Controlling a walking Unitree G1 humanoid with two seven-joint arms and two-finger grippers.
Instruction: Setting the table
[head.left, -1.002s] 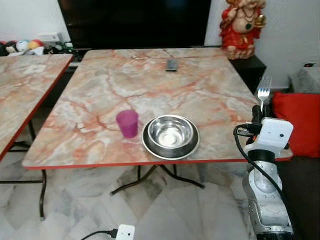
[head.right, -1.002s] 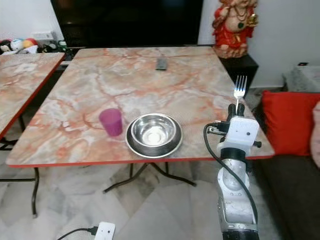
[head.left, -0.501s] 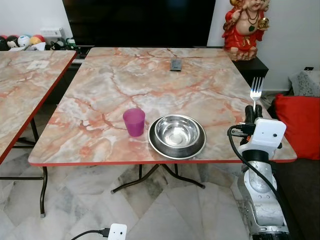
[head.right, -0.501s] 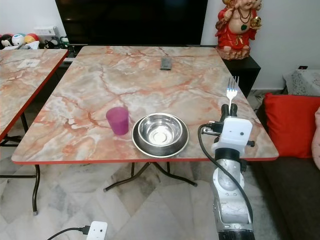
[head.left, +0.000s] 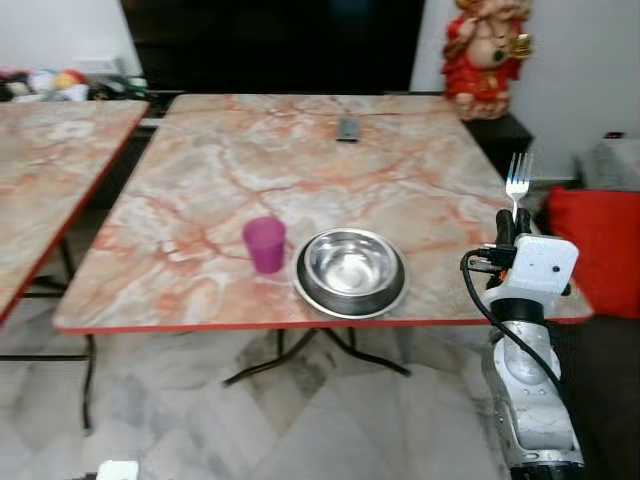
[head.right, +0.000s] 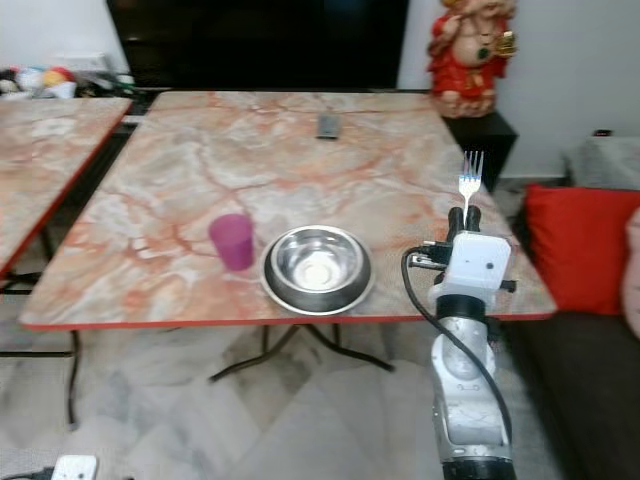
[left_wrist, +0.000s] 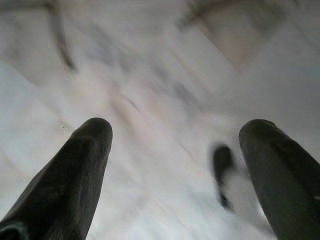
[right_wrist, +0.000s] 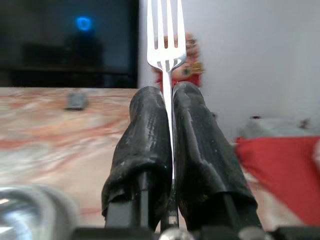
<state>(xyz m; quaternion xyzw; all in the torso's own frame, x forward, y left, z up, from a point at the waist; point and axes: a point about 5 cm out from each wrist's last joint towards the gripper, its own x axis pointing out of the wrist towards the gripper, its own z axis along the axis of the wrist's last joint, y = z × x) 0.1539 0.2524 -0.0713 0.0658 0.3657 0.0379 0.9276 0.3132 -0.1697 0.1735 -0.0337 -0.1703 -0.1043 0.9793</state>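
Fork (right_wrist: 166, 35) handle sits pinched between the right gripper's (right_wrist: 167, 100) two black fingers (right_wrist: 145, 140), tines pointing straight up, probably so it travels steady and can be laid flat beside the bowl. That gripper hangs just off the bench's (head.left: 420, 190) near right corner, beside the red cushion (head.left: 600, 240). On the bench the steel bowl (head.left: 350, 272) rests on its plate by the near edge, with the purple cup (head.left: 265, 244) just beside it on the left, so the open spot for cutlery seems to lie right of the bowl. The left gripper (left_wrist: 175, 150) is moving over the floor, fingers spread apart. Compared with a second ago, the fork is gripped the same way and the bowl and cup sit as they were; both grippers and the camera have shifted.
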